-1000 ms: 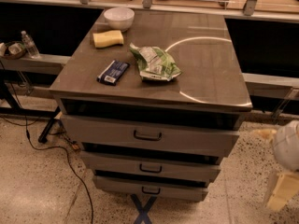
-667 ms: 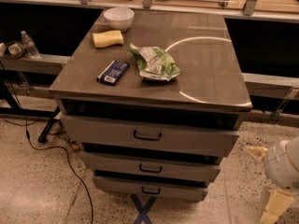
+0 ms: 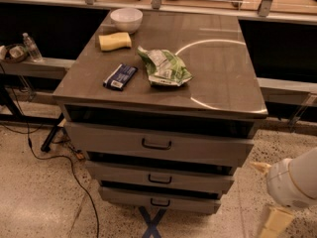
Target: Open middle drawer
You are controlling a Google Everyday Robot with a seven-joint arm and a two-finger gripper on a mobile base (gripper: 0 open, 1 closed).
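Middle drawer: second of three in cabinet, under top drawer, handle untouched | gripper: low beside cabinet's right side, near floor, apart from drawer | grip state: cannot tell

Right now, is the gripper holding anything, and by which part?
Nothing appears held. The gripper hangs low at the right of the cabinet, apart from the middle drawer; its loop handle is untouched.

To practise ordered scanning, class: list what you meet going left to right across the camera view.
In order: water bottle → yellow sponge → green snack bag → tool, low at far right. White bowl and blue packet overlap the sponge, so left out.
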